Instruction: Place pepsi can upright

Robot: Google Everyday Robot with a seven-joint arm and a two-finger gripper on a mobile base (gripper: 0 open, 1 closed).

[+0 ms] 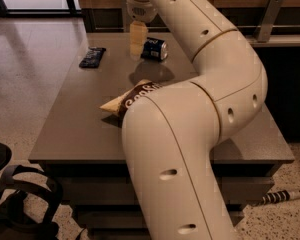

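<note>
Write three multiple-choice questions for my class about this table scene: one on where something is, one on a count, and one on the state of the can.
1. Where is the hand?
A. Over the table's near edge
B. Close beside the pepsi can, on the side facing the snack bar
C. Down by the floor

2. How many loose things lie on the table?
A. One
B. Three
C. Six

3. How is the pepsi can placed?
A. Lying on its side
B. Standing upright
C. Lifted off the table

Answers:
1 B: the hand hangs over the far end of the table, next to the can, with the bar further off on that side.
2 B: the can, the snack bar and the chip bag are the only ones.
3 A: its silver end faces sideways and its body rests on the table.
</note>
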